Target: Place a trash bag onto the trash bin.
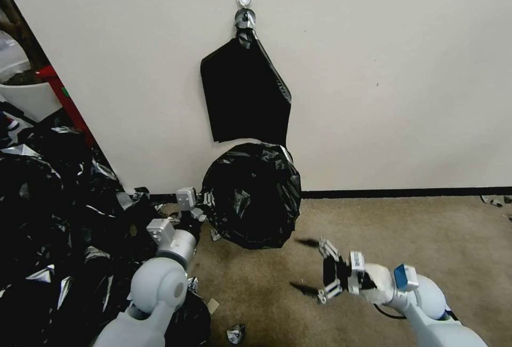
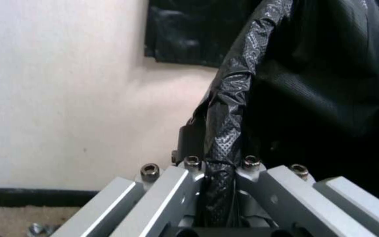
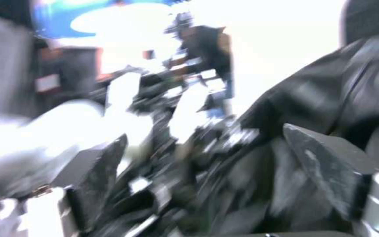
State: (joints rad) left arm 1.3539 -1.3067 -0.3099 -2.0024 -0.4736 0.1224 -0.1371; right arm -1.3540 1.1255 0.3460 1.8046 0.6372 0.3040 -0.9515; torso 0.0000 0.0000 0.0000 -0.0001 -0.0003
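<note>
your left gripper (image 1: 205, 200) pinches the trash bag (image 1: 250, 195) edge taut; right gripper (image 1: 309, 271) spread beside it, seemingly free.

Trash bag (image 1: 250, 195) against wall, below hanging bundle (image 1: 245, 94) — scrap heap (image 1: 48, 219) left, right gripper (image 1: 306, 267) before it.

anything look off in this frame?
Yes. The trash bag covers the trash bin entirely; the left tool pinches its edge. A heap of black plastic scraps litters the floor at left. The right tool hangs open, holding nothing.
</note>
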